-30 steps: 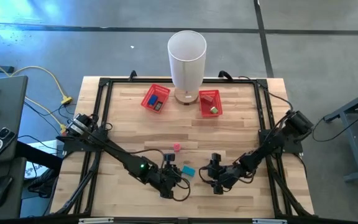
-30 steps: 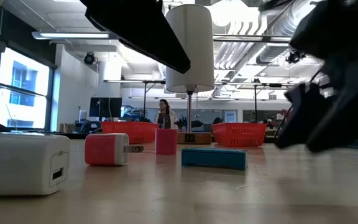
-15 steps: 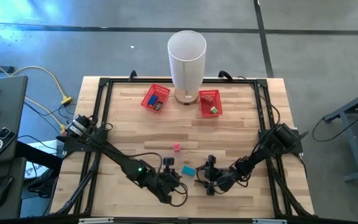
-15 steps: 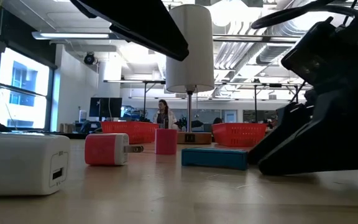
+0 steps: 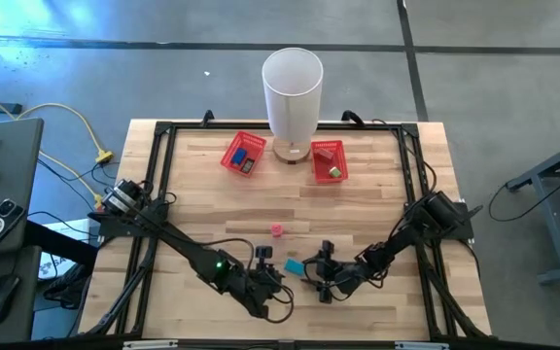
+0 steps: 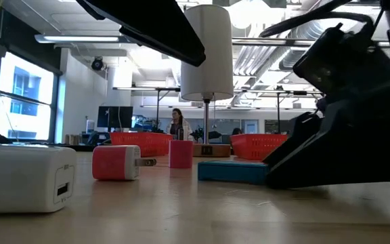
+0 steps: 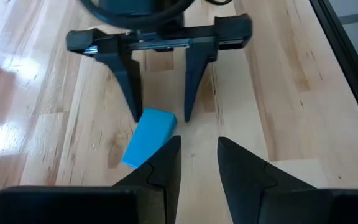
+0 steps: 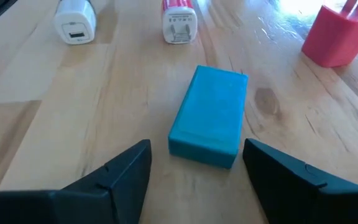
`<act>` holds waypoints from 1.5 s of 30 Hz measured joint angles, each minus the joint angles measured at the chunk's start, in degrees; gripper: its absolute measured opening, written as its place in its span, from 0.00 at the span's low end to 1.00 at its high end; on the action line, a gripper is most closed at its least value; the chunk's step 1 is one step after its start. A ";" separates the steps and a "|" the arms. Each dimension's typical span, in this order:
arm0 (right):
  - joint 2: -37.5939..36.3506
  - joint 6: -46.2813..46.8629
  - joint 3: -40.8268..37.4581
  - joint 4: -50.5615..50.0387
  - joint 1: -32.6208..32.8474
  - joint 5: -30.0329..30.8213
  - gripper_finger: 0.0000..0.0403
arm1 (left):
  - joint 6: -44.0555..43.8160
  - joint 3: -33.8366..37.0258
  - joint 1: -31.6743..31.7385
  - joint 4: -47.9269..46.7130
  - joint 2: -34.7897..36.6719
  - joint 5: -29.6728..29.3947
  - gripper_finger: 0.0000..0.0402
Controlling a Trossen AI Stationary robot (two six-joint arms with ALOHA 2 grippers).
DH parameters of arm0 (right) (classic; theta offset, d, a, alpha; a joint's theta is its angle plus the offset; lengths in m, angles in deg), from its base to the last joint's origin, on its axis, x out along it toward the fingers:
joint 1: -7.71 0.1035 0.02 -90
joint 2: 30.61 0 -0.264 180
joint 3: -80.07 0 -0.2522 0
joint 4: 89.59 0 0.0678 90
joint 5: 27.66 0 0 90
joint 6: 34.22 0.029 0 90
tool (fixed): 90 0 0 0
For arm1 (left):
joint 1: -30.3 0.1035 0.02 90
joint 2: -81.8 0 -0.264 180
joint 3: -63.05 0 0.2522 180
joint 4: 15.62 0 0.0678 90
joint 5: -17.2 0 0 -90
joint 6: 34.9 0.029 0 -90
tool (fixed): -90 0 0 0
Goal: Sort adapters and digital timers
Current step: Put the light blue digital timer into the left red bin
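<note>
Blue timer [image 8: 208, 117] lies flat on the wooden table [image 5: 358, 209], near its front edge, between the two grippers. Right gripper [image 5: 316, 279] sits low just beside it with its fingers [image 7: 128, 81] spread apart, one to each side of the block's end, not pressing on it. Left gripper [image 5: 265, 275] rests nearby on the other side, its fingers [image 7: 160, 168] parted by a narrow gap and holding nothing. A white adapter [image 8: 74, 23] and a red adapter [image 8: 179, 20] lie further along; two red baskets [image 5: 243, 153] stand at the back.
</note>
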 joint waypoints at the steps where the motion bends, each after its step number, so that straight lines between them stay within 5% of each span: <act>1: 0.02 -0.22 0.20 -0.04 -0.38 -0.09 0.62 | 0.08 0.00 -0.13 0.00 0.00 0.00 0.24; 18: 0.07 -4.37 2.87 -1.63 -7.50 -6.74 0.61 | -3.61 0.00 -5.08 -0.46 0.00 -0.02 0.24; 28: 0.03 -4.40 2.73 -2.33 -8.57 -8.05 0.36 | -3.23 0.00 -5.99 -1.38 0.00 -0.02 0.24; 34: 0.00 -4.78 2.71 -2.32 -8.60 -9.18 0.36 | -3.21 0.00 -5.95 -4.48 0.24 -0.09 0.24; 45: -11.57 -7.63 2.50 -7.97 -6.18 -6.34 0.36 | 3.07 0.00 -5.63 -9.73 1.18 -0.85 0.24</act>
